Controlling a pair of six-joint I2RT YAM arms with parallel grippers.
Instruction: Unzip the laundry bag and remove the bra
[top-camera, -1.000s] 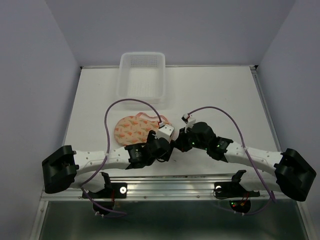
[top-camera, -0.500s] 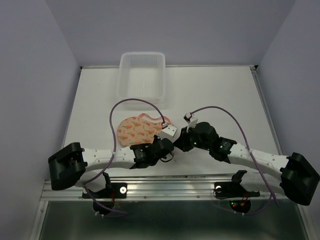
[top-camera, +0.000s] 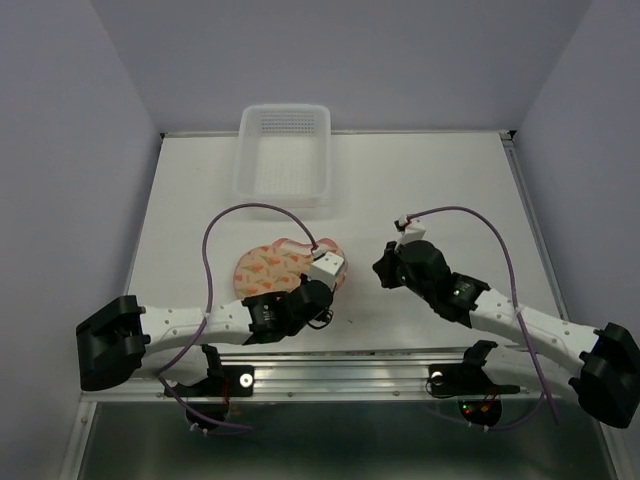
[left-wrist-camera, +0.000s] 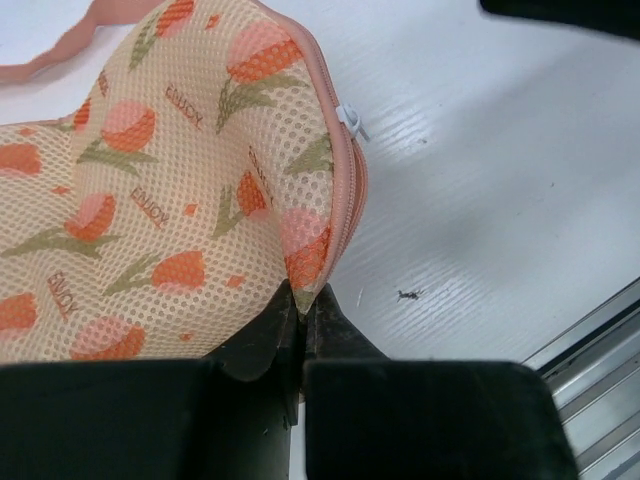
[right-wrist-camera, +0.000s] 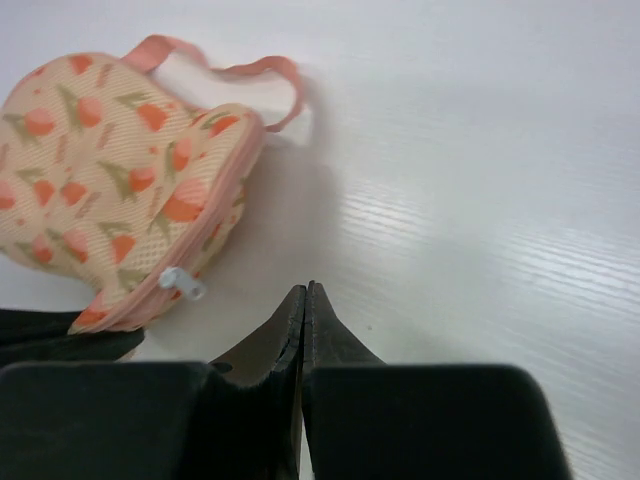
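Left end effector (left-wrist-camera: 300, 312) pinches bag (left-wrist-camera: 150, 190) at its 5 o'clock edge. Right end effector (right-wrist-camera: 305, 300) pressed together, apart from bag, over worktop (right-wrist-camera: 480, 180) at its 3 o'clock.

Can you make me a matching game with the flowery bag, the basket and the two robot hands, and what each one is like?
Things:
1. laundry bag
2. basket
3. left gripper
4. right gripper

What each is like:
a. shut, holding nothing
b. white with little holes
c. cream with orange prints
d. pinching the bag's edge

Pairs: 1-c, 2-b, 3-d, 4-a
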